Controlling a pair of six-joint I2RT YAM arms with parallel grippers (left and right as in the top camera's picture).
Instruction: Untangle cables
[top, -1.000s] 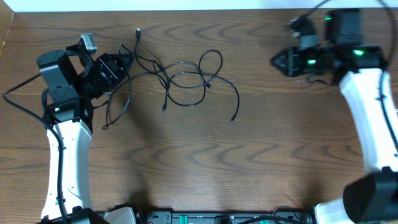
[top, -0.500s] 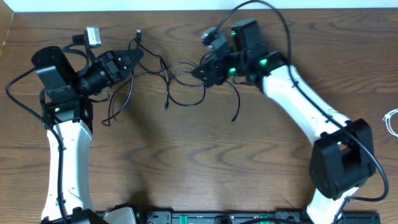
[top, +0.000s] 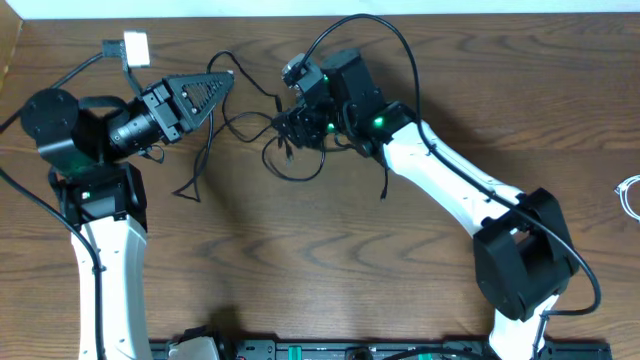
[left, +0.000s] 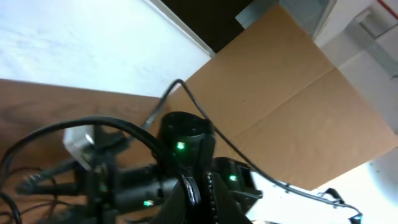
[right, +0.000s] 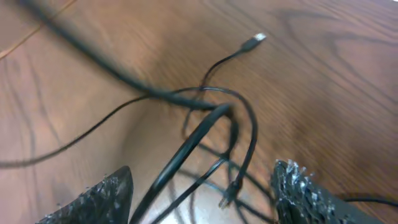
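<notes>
Hovering over the black cable (right: 254, 39) tangle, right gripper (right: 204, 169) is released; left gripper (top: 222, 80) state unclear.

Robot lab bench.
A white left arm (top: 108, 260) and right arm (top: 440, 185) work over a wood-grain surface (top: 300, 270); a cardboard panel (left: 292, 87) stands beyond.

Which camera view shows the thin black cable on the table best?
The overhead view: the black cable shows nearly whole, loops and loose ends. The right wrist view gives only a few close loops and two plugs. The left wrist view shows mostly an arm.
</notes>
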